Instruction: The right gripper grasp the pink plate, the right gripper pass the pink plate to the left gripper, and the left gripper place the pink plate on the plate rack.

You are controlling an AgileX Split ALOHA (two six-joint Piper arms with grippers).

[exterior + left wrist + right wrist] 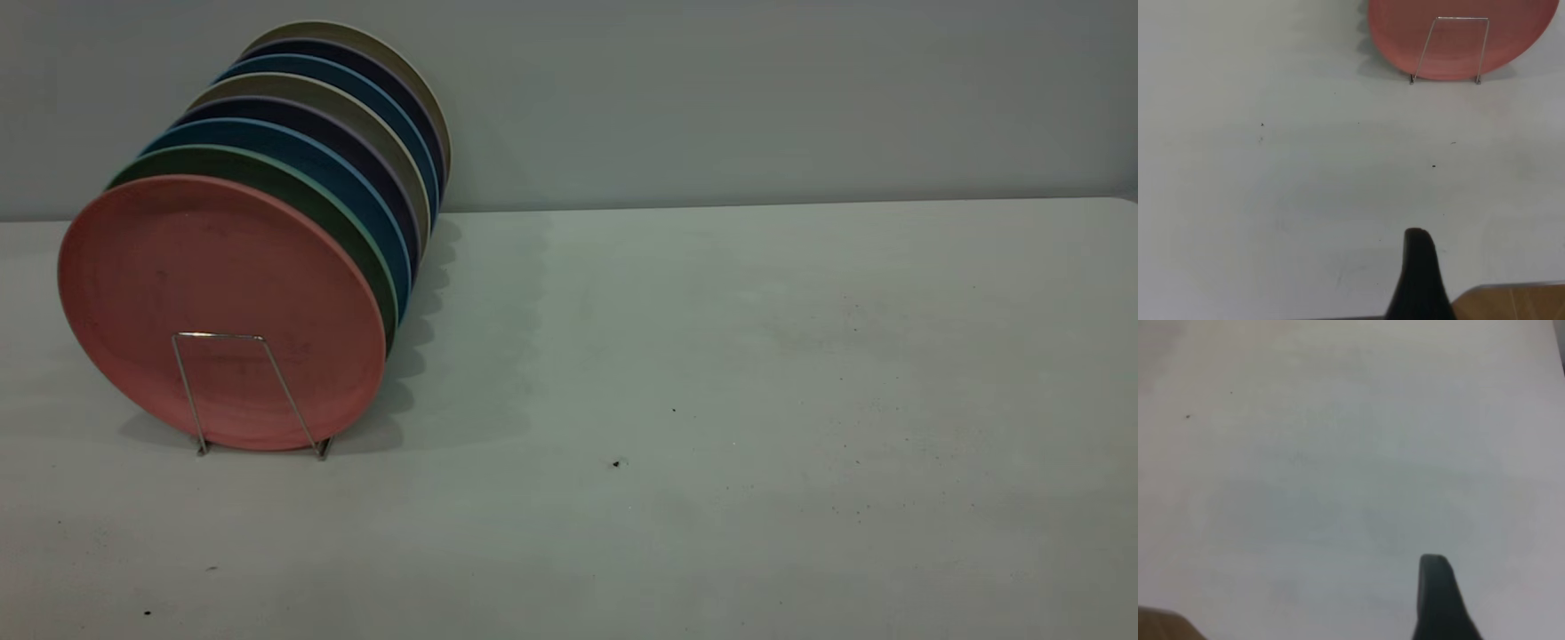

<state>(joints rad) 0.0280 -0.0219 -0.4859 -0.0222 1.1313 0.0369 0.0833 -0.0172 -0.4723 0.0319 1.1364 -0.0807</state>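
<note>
The pink plate point(218, 307) stands upright at the front of the plate rack point(227, 342), at the table's left in the exterior view. A silvery wire loop crosses its lower face. The plate point(1458, 33) and the rack loop point(1451, 47) also show in the left wrist view. The left gripper point(1418, 280) shows only as one black tip over bare table, well short of the plate, holding nothing visible. The right gripper point(1438, 600) shows only as one black tip over bare table, with no plate in that view. Neither gripper shows in the exterior view.
Several more plates stand in a row behind the pink one, with a green plate point(351, 222) right behind it, then blue, dark and beige ones. A grey wall point(711, 89) backs the table. The table's edge and brown floor point(1518, 303) lie beside the left gripper.
</note>
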